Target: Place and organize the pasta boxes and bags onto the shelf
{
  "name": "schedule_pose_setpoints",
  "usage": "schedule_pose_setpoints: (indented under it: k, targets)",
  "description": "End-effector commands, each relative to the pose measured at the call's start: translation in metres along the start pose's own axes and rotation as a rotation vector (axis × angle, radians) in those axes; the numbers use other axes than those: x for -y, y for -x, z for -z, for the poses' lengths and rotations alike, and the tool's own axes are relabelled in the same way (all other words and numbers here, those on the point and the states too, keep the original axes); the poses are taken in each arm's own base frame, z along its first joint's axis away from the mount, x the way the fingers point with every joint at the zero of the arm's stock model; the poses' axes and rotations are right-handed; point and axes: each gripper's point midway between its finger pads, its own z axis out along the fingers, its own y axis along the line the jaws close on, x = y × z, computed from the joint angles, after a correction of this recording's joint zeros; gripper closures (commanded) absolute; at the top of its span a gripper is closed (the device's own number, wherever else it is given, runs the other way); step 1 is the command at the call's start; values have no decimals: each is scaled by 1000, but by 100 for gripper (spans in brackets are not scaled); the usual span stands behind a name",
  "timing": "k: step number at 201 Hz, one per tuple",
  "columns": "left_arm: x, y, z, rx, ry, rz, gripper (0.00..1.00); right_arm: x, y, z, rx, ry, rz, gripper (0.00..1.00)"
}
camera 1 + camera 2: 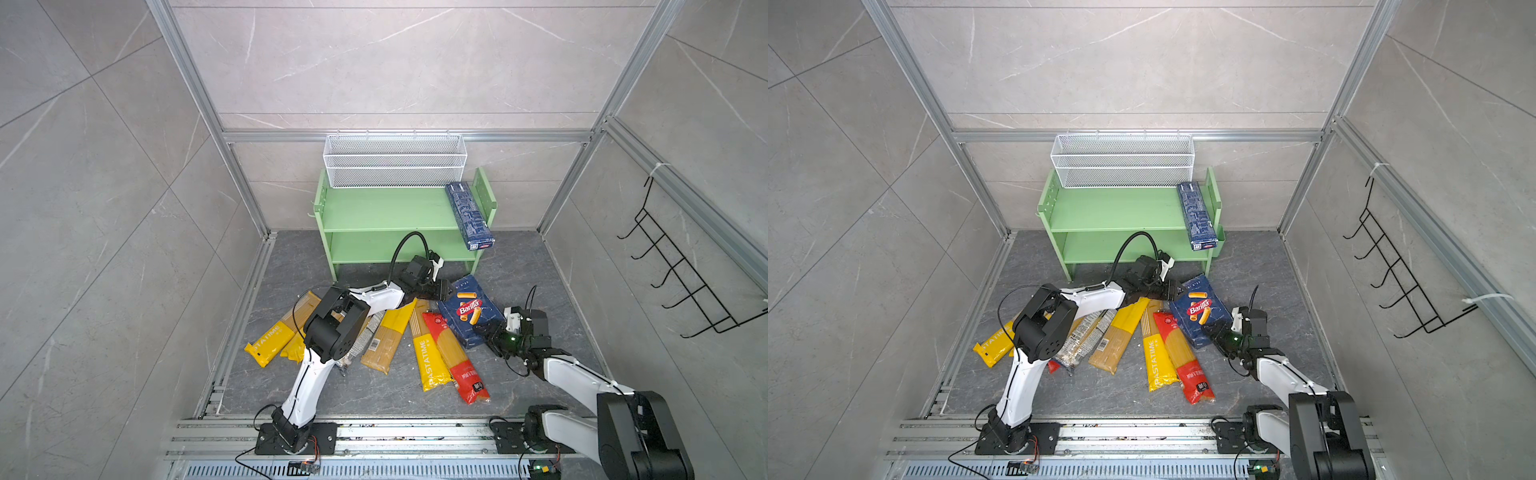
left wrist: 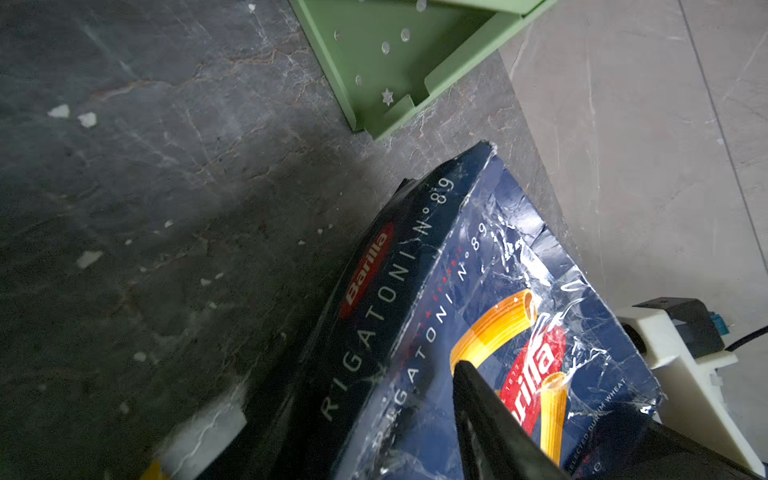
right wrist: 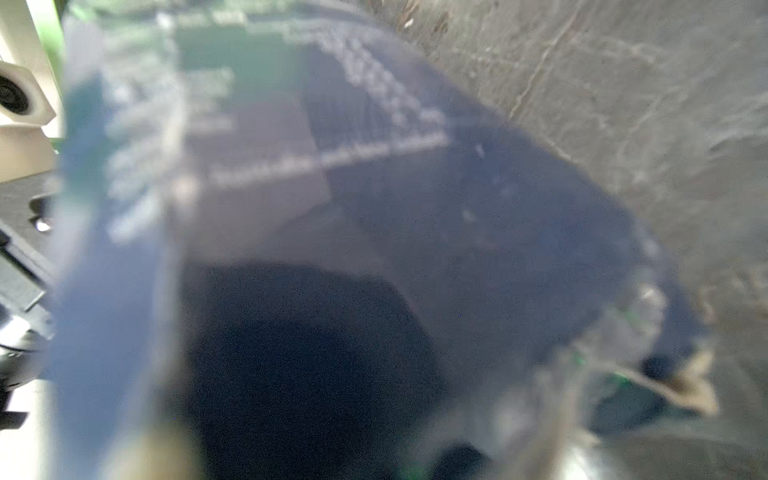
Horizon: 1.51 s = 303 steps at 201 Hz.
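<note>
Straddling the far corner of the wide Barilla box [image 1: 467,309], the left gripper [image 1: 441,289] lays one finger [image 2: 478,407] over the printed face; clamped or not, can't tell. Same for the right gripper [image 1: 487,332] at the near edge, where the wrist view is blurred. The narrow box [image 1: 468,216] lies on the shelf [image 1: 374,212], top board, right end. The bags [image 1: 432,361] are scattered on the surface [image 1: 374,395].

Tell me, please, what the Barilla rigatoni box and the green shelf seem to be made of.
Barilla rigatoni box: probably cardboard, covered with glossy clear film or tape; shiny wrinkles catch the light.
Green shelf: likely painted sheet metal, matte; thin boards, folded edges, punched holes in its side panel.
</note>
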Motion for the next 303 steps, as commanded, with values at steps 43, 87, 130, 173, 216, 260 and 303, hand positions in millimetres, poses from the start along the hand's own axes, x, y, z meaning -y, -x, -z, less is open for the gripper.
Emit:
schedule_pose_setpoints:
  k: [43, 87, 130, 173, 216, 260, 303]
  targets:
    - [47, -16, 47, -108, -8, -45, 38, -21, 2, -3, -29, 128, -19, 88]
    - [41, 13, 83, -32, 58, -44, 32, -26, 6, -2, -52, 198, -65, 91]
    - [41, 19, 111, 4, 120, -62, 31, -34, 7, 10, -56, 206, -39, 92]
    - [33, 9, 124, 2, 169, -49, 31, -38, 5, 19, -62, 232, -38, 94]
    - [25, -1, 134, 5, 208, -37, 31, -41, 3, 24, -75, 281, -61, 95]
    - [17, -6, 134, 5, 236, -12, 31, -48, 0, 34, -82, 323, -55, 97]
    - [17, -6, 139, 19, 241, -6, 31, -63, -1, 49, -82, 361, -21, 99]
